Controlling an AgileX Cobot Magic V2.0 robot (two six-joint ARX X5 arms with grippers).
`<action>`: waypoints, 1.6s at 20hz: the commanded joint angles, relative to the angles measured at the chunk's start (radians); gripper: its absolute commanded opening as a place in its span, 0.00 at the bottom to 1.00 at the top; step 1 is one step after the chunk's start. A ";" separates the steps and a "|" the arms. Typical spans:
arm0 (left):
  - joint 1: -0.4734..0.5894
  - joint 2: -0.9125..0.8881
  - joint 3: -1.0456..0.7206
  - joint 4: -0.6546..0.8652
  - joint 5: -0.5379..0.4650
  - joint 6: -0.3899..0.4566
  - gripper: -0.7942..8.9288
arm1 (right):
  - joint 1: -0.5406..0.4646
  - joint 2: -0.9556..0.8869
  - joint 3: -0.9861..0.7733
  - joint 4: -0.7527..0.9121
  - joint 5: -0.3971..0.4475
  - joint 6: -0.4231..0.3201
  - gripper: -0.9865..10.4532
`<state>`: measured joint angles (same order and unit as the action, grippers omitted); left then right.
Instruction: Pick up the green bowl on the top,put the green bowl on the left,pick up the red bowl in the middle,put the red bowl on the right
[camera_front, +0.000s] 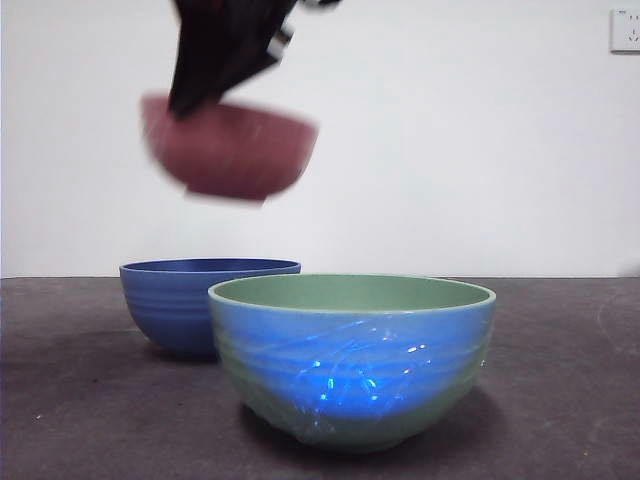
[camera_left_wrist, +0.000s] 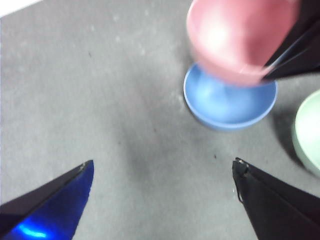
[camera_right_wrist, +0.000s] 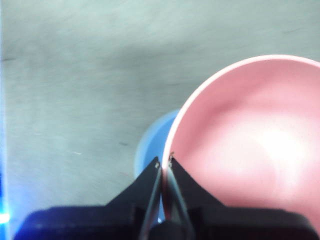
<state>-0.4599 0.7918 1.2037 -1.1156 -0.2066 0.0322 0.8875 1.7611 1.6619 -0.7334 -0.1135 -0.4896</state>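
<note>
The dark grey, faintly speckled table (camera_front: 570, 400) is carrying two bowls. A glossy pale-green bowl with a green rim (camera_front: 352, 360) is sitting nearest the front camera, reflecting a blue glow. A solid blue ribbed bowl (camera_front: 185, 305) is standing close behind it, apart.

The green bowl (camera_front: 352, 360) looks glossy, faintly ribbed; the red bowl (camera_front: 235, 150) dull; the counter (camera_front: 560, 400) matt grey, slightly speckled.
</note>
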 joint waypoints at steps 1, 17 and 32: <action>0.003 -0.002 -0.005 0.031 0.002 -0.009 0.56 | -0.019 -0.079 -0.001 -0.047 0.101 0.030 0.08; 0.003 0.035 -0.005 0.054 0.003 -0.007 0.56 | -0.240 -0.142 -0.431 0.166 0.163 0.315 0.08; 0.003 0.044 -0.005 0.102 0.003 -0.007 0.56 | -0.217 -0.061 -0.431 0.251 0.111 0.323 0.33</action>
<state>-0.4599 0.8375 1.2037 -1.0229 -0.2066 0.0322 0.6655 1.7226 1.2358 -0.4919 -0.0010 -0.1776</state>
